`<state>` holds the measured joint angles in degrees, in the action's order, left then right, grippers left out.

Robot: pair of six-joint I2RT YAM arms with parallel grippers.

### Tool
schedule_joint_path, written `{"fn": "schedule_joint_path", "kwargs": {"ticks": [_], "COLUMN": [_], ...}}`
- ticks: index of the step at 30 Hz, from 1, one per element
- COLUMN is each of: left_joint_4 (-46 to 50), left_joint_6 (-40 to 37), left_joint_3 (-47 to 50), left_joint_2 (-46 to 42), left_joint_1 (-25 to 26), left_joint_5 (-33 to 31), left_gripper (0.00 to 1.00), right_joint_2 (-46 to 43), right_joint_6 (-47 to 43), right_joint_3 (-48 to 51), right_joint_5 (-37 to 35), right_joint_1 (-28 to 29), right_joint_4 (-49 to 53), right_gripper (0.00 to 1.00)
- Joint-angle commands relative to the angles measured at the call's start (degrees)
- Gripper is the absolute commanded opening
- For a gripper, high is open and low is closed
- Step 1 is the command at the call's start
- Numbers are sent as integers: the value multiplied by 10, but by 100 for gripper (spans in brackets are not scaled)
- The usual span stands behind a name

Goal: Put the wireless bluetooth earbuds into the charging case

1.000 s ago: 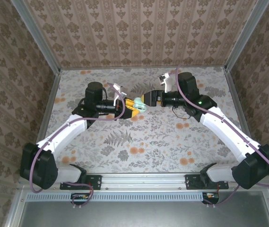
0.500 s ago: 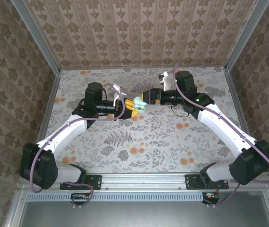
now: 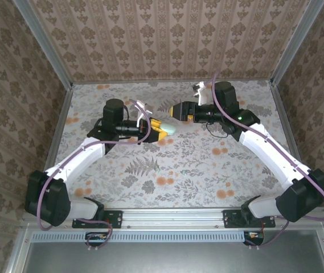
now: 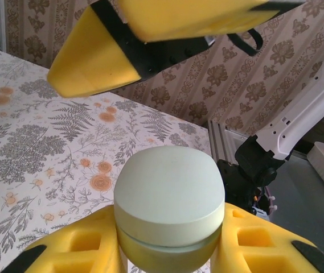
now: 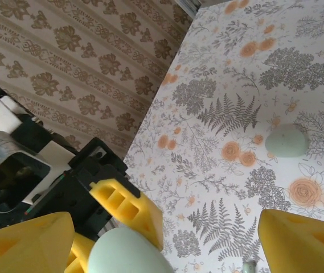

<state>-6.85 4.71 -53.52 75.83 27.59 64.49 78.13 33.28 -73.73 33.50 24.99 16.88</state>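
Left tool (image 3: 161, 128), arm outstretched, grips charging case (image 3: 171, 127); right tool (image 3: 176, 111) spread nearby

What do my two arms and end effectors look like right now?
The left arm and right arm have white shells, black joints and a purple cable each; the right shows a green light. The left end effector and right end effector have wedge-shaped yellow fingers on black mounts.

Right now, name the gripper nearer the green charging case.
Left. The left gripper is shut on the charging case; the right gripper hangs open close by, not touching it.
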Motion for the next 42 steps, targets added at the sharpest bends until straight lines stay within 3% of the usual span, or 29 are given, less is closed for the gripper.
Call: {"fn": "schedule_joint_path", "kwargs": {"ticks": [1, 10, 19, 29, 42], "left_joint_4": [-3, 1, -12, -11, 2], "left_joint_6": [12, 22, 47, 44, -6], "left_joint_3": [-19, -22, -28, -20, 0], "left_joint_2": [6, 9, 9, -1, -29], "left_joint_1": [-7, -11, -11, -10, -4], "left_joint_5": [5, 13, 42, 61, 45], "left_gripper": [11, 10, 10, 10, 11], "right_joint_2": [-16, -62, -39, -4, -1], "right_joint_6": [7, -119, -192, -172, -115], "right_joint_3": [-18, 36, 34, -2, 4], "right_joint_5": [14, -1, -36, -94, -38], "right_joint_1": [-3, 32, 68, 52, 27], "right_joint_4": [4, 45, 93, 107, 48], "right_gripper": [85, 85, 86, 86, 85]}}
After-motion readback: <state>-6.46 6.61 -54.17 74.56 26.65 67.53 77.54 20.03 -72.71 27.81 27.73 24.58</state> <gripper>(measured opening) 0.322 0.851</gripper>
